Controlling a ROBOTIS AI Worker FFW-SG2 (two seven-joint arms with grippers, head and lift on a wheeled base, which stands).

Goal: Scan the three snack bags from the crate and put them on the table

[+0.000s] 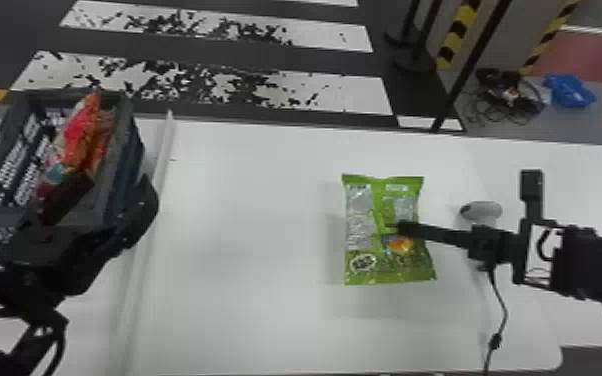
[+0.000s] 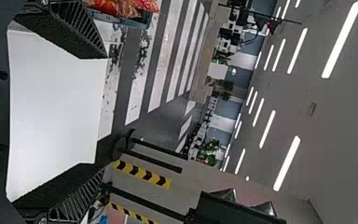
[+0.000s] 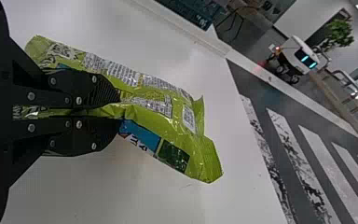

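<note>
My right gripper holds a green snack bag above the right half of the white table. In the right wrist view, the right gripper has both fingers pressed together on the green bag, pinching its middle. The grey-blue crate stands at the left with red and orange snack bags inside. My left gripper is at the crate's near right side, one finger over the interior. The left gripper is open in its wrist view, with red-orange packaging beyond one finger.
A whitish rounded device is right of the green bag, close to the right gripper. A black cable lies on the table below that arm. A raised white strip runs along the table beside the crate.
</note>
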